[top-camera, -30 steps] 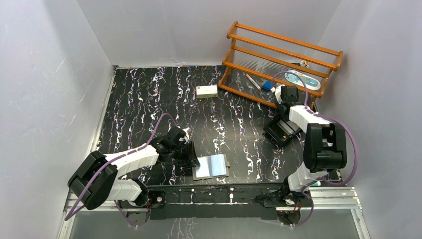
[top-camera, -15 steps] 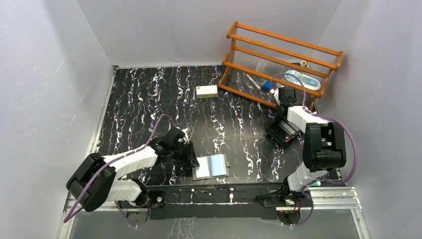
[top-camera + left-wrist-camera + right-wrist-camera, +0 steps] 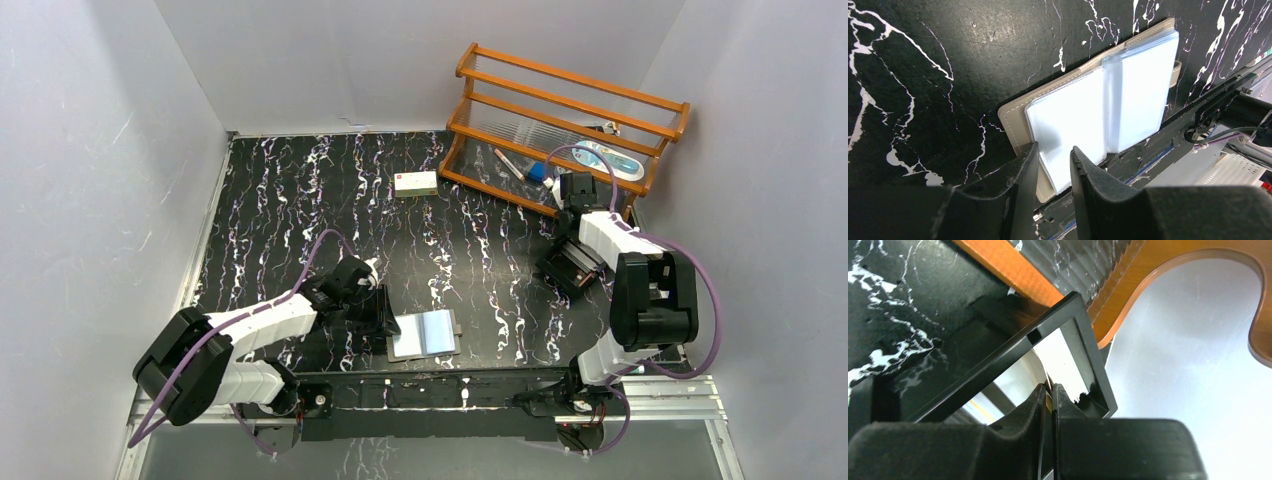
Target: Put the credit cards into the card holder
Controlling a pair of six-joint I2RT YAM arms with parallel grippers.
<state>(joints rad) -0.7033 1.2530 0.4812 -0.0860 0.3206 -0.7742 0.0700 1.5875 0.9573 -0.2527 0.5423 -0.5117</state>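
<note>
The right gripper [image 3: 1049,392] reaches into the black tray [image 3: 998,356], its fingers pressed nearly together on the thin edge of a white credit card [image 3: 1064,362]. The wooden rack [image 3: 1013,270] stands just beyond.

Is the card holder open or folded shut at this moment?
Open. The card holder lies spread flat on the table, both halves of its light blue inside facing up, in the left wrist and top views.

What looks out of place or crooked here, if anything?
Nothing is spilled or broken. The black tray sits skewed on the table beside the wooden rack, which is itself angled into the corner. The right gripper pinches the edge of a pale credit card inside the tray.
</note>
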